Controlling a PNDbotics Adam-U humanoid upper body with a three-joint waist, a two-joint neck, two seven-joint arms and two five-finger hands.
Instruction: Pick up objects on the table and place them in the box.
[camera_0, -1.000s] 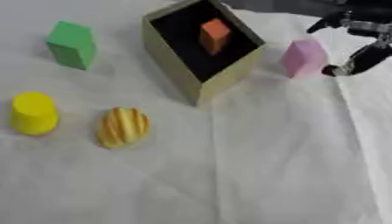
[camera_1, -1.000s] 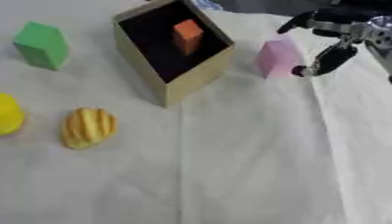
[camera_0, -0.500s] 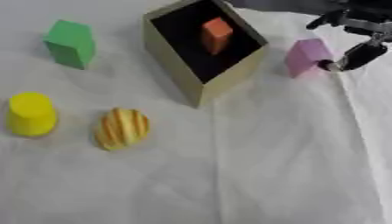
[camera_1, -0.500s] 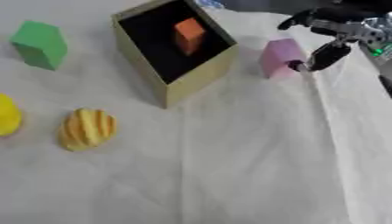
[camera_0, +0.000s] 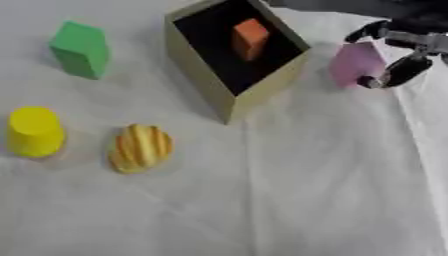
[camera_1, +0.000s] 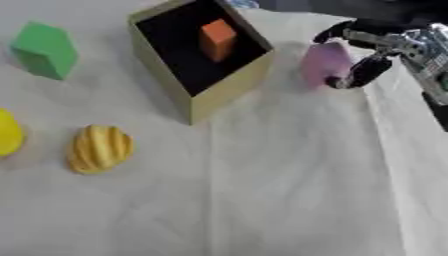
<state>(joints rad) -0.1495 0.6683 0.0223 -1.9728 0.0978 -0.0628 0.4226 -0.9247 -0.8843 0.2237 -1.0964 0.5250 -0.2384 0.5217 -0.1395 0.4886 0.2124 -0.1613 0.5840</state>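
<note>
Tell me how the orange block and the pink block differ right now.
The orange block lies inside the box, against its dark interior; the pink block sits outside on the white cloth, to the box's right.
The orange block is untouched, while the right hand has its fingers curled round the pink block.
The orange block looks slimmer; the pink one looks broader.
Both are plain, single-coloured blocks.
</note>
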